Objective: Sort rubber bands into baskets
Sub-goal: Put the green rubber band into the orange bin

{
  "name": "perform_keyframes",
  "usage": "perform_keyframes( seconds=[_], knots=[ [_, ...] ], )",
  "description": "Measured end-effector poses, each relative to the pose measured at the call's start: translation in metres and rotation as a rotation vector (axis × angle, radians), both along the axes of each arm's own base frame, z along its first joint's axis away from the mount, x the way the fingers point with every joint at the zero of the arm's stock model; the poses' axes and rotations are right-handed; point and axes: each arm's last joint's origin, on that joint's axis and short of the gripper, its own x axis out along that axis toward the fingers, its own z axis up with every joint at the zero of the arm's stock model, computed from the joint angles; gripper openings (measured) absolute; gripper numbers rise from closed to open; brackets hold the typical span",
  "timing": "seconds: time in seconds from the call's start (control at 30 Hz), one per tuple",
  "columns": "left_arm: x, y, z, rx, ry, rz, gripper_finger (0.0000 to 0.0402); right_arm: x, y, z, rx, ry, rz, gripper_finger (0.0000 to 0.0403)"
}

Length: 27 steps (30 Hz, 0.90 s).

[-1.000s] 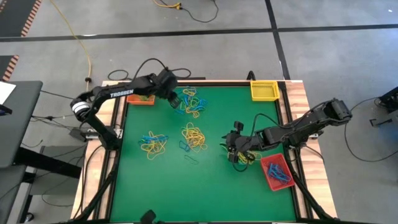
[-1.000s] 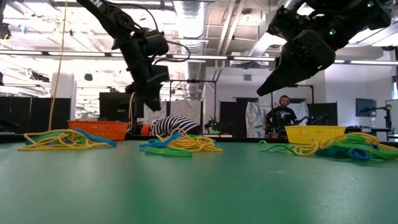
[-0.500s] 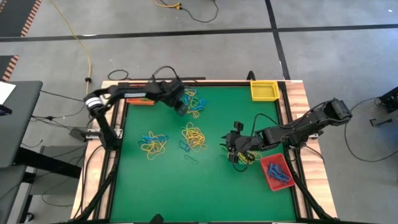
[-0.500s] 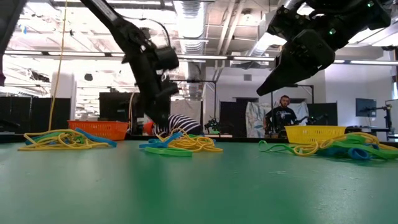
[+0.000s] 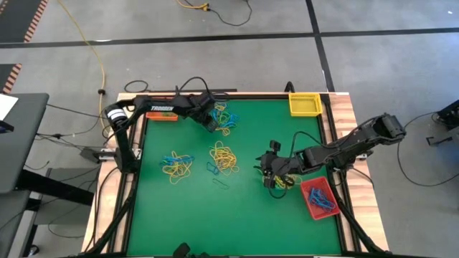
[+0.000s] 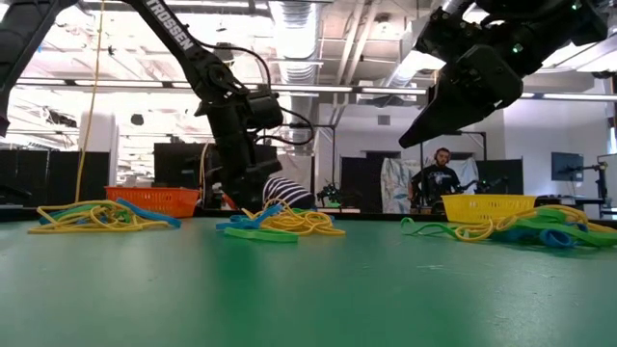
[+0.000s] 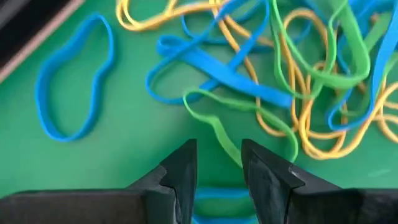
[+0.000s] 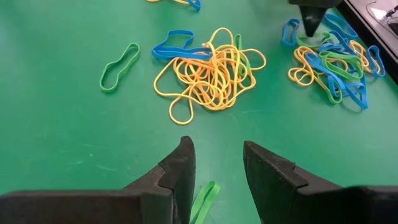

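Note:
Rubber bands in yellow, blue and green lie in piles on the green mat: a far pile (image 5: 225, 119), a middle pile (image 5: 224, 158), a left pile (image 5: 177, 165) and a small one (image 5: 285, 181) by the right gripper. My left gripper (image 5: 210, 122) is open, down at the far pile, its fingers on either side of a green band (image 7: 216, 129). My right gripper (image 5: 270, 172) is open and empty above the mat, with a green band (image 8: 206, 195) below it. The orange basket (image 5: 163, 115), yellow basket (image 5: 305, 104) and red basket (image 5: 320, 198) stand at the mat's edges. My left gripper points down at the near-left edge of the far pile, and a loop of the green band (image 7: 230, 146) runs between its fingertips. I cannot tell whether the fingers touch it. The band lies flat on the mat.
The red basket holds several blue bands (image 5: 322, 200). A single blue band (image 7: 68, 87) lies apart beside the far pile. A green loop (image 8: 120, 66) and a blue band (image 5: 214, 169) lie near the middle pile. The mat's wooden border (image 5: 344, 115) rims the work area.
My left gripper has gone from near the orange basket toward the table's right and near edge, and down, onto the far pile of bands. My right arm has kept still.

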Motion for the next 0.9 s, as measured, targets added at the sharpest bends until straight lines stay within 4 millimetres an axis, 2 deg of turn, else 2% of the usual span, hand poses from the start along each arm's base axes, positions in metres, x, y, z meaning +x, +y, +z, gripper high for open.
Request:
perform_keyframes(
  seconds=[0.53,0.77,0.9],
  knots=[
    [-0.006,0.017,0.003,-0.022,-0.091,0.075,0.0114,0.0,0.0,0.0,0.001,-0.005,0.0,0.0164],
    [-0.002,0.018,-0.022,-0.067,-0.016,0.076,0.0114,0.0,0.0,0.0,0.002,-0.004,0.0,0.0164],
    [0.002,0.018,-0.022,-0.049,-0.011,0.055,0.0109,0.0,0.002,0.0,0.004,-0.002,0.005,0.0164]
  ],
)
